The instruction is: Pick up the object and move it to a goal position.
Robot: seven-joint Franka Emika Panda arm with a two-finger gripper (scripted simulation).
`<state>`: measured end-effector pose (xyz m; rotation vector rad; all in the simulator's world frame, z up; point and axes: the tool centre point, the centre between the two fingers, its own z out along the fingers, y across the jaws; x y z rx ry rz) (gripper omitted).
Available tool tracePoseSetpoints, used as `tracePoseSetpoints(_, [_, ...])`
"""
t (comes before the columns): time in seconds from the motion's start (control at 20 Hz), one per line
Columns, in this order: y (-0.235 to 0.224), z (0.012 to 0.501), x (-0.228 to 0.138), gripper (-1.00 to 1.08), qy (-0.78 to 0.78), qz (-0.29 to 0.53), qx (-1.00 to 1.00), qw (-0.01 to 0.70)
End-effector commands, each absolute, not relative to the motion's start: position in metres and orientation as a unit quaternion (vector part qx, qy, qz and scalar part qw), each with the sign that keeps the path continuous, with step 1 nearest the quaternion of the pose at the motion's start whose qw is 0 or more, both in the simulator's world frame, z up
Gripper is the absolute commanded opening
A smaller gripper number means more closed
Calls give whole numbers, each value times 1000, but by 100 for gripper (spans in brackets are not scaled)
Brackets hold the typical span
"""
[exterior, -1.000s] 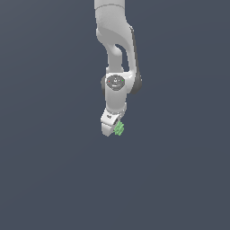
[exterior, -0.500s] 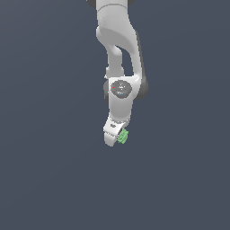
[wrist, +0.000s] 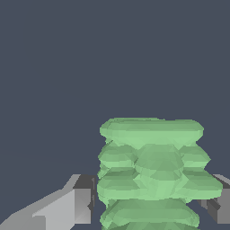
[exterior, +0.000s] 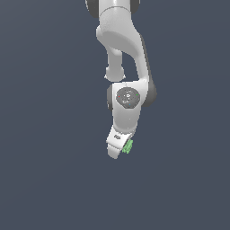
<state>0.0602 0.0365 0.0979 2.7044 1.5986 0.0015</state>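
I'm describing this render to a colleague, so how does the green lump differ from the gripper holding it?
The object is bright green and bumpy; the gripper is smooth white. In the exterior view the object is far smaller than the gripper. Both sit at the arm's tip, the object between the fingers.

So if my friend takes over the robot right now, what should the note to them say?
Tool: shut on the green lump; in the wrist view the lump sits between the two fingers.
Where: the lump is in the tool's grip at the arm's low tip, with plain dark background all around.
Done: the lump is grasped.
Left: carry it to the goal spot. No goal marker shows in either view, so find that out first.
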Motion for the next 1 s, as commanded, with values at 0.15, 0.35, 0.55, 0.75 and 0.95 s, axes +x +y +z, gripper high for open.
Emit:
tracePoseSetpoints(0.15, [44,105,86,-100,509,0,861,0])
tracePoseSetpoints(0.35, [47,108,100,-100,509,0,861,0])
tracePoseSetpoints(0.55, [49,110,108,-100,509,0,861,0])
tracePoseSetpoints(0.75, [51,112,114,-100,509,0,861,0])
tracePoseSetpoints(0.95, [52,112,115,-100,509,0,861,0])
